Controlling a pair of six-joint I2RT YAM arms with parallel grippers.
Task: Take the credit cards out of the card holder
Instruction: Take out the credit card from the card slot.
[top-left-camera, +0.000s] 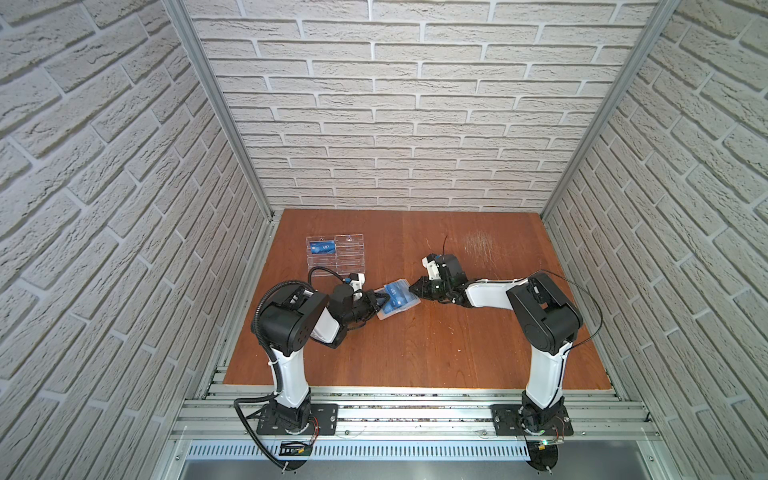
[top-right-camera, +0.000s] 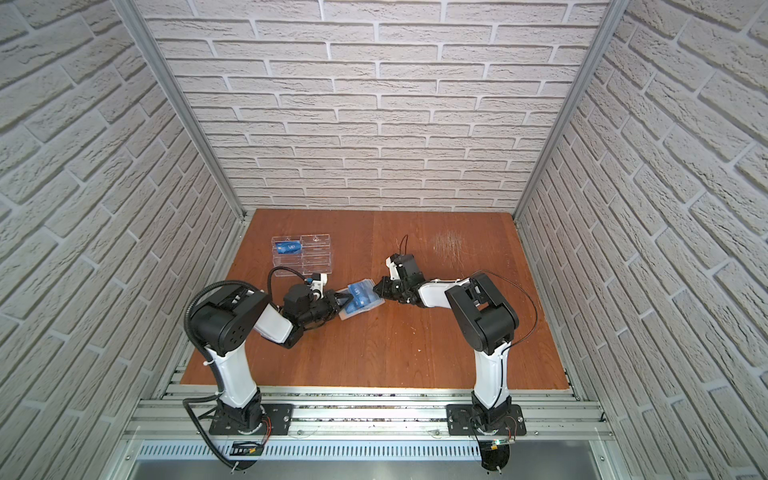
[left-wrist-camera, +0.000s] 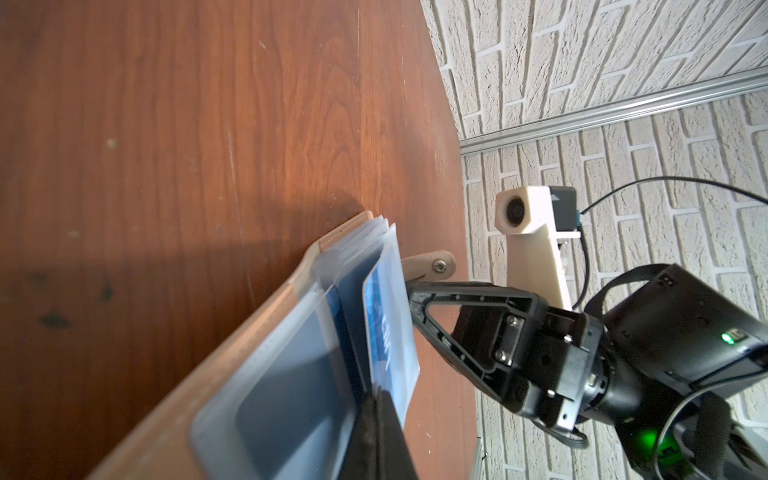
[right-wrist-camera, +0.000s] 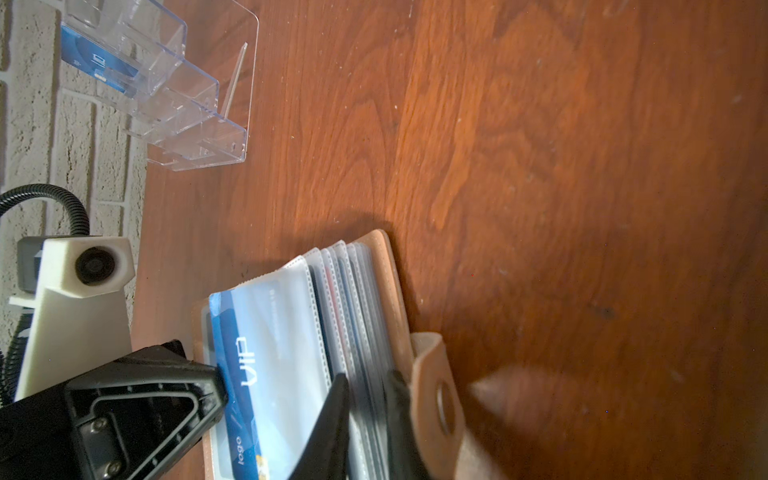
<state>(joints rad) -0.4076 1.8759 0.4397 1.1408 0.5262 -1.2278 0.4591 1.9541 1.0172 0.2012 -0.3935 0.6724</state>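
My left claw (right-wrist-camera: 218, 388) pinches a thin blue plastic credit card (right-wrist-camera: 241, 365), half veiled; my right claw (right-wrist-camera: 369, 376) clamps the tan leather card holder's (right-wrist-camera: 392, 274) cloudy pages.

Wooden bench (top-left-camera: 415, 353) with a reddish-brown grain, enclosed on three sides by white brick-pattern walls (top-left-camera: 395, 104). A clear acrylic tiered rack (top-left-camera: 336, 255) (right-wrist-camera: 178, 104) stands upright toward the far left corner. A patch of pale scuff marks (top-left-camera: 478, 245) lies near the far edge, right of centre. Slotted aluminium rails (top-left-camera: 415, 409) run along the near edge.
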